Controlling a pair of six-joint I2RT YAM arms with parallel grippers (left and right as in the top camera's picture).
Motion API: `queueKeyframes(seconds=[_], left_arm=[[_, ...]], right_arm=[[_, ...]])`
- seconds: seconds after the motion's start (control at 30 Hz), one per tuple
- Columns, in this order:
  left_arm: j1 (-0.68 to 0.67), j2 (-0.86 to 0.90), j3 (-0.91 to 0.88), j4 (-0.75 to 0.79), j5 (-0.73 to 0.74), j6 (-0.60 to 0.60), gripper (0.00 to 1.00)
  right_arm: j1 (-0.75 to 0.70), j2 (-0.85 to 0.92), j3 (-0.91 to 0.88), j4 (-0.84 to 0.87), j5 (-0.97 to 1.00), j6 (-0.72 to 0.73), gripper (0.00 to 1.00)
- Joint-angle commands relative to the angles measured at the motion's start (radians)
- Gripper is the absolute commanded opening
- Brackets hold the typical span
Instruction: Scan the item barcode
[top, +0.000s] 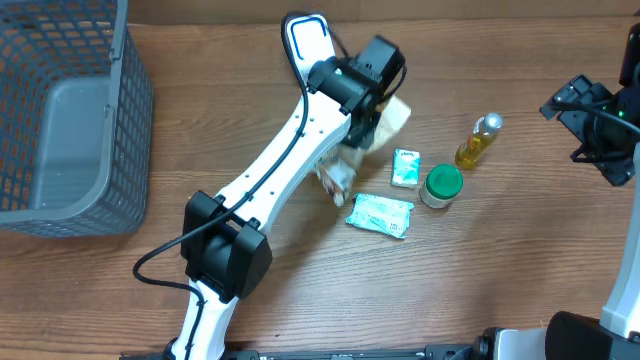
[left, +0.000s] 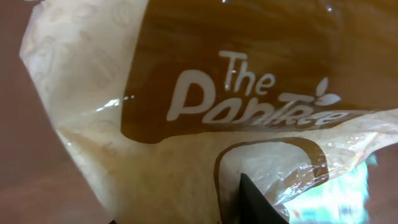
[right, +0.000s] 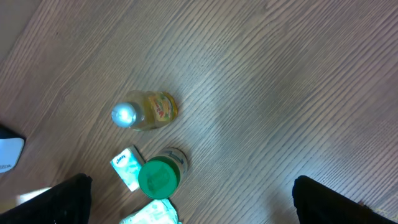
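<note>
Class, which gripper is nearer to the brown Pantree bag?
Left. The left gripper is clamped on the bag; the right gripper hangs open well away, past the yellow bottle.

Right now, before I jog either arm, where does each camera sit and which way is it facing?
Overhead: fixed above the table, looking straight down; both arms show, left gripper at the Pantree bag, right gripper near the right edge.
Left wrist: right up against the Pantree bag; one dark finger shows.
Right wrist: high, facing down at the bottle and green-lidded jar; both open fingers show.
Shared: overhead and right wrist both see the bottle and green-lidded jar.
</note>
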Motion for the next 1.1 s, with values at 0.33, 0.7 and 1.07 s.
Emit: queueKeyframes(seconds=[0.33, 0.7, 1.07], left_arm=[[0.003, 0.017, -0.315, 0.022, 0.28, -0.184, 0.08], [0.013, 0.016, -0.327, 0.032, 0.345, -0.187, 0.83], [0.107, -0.023, -0.094, -0.086, 0.469, -0.134, 0.95]], right_arm=[[-0.004, -0.008, 0.003, 0.002, 0.003, 0.003, 1.0], [-0.004, -0.008, 0.003, 0.002, 0.003, 0.003, 1.0], [-0.004, -0.008, 0.003, 0.002, 0.003, 0.003, 1.0]])
